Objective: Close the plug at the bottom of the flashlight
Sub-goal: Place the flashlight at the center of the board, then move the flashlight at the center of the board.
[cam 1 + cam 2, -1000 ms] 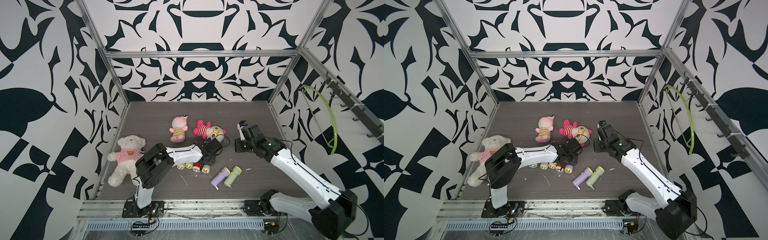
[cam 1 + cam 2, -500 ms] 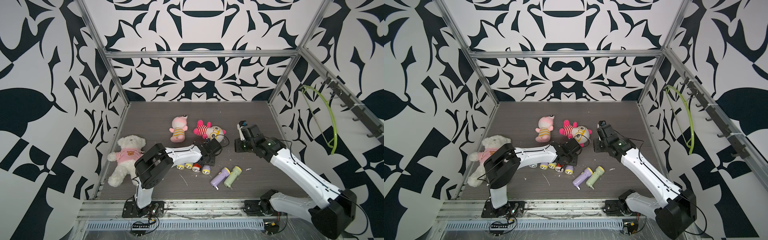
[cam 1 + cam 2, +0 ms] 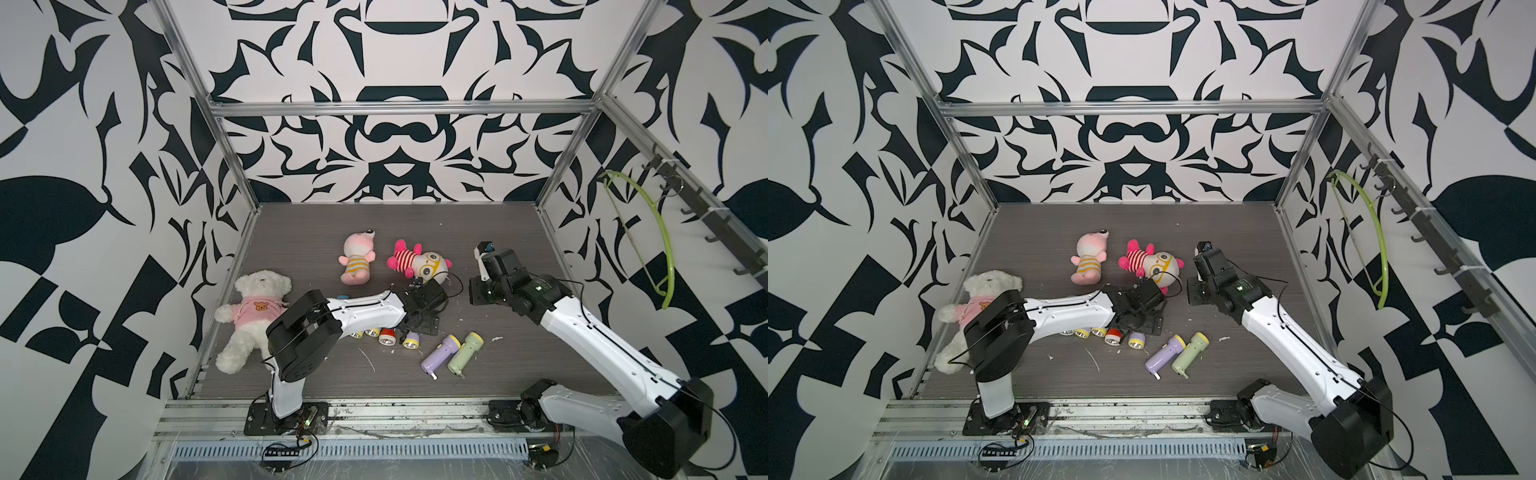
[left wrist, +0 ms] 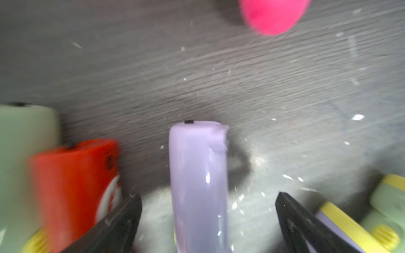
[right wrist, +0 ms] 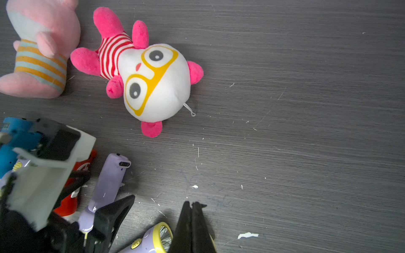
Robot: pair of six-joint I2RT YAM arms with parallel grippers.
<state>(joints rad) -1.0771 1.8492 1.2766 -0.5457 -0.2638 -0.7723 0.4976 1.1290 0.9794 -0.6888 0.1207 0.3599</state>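
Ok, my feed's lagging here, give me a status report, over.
Left gripper open, straddling the purple flashlight, no grip. Right gripper shut, empty, hovering alongside. Plug blurred, seating unclear. Red flashlight close beside one finger.

Wide-apart left gripper (image 4: 207,196) jaws flank purple flashlight (image 4: 198,175); red flashlight (image 4: 72,186) beside.

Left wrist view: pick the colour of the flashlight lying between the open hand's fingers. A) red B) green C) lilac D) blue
C: the lilac flashlight lies between the spread fingers of the left hand, with a gap on each side; the red flashlight sits outside them.
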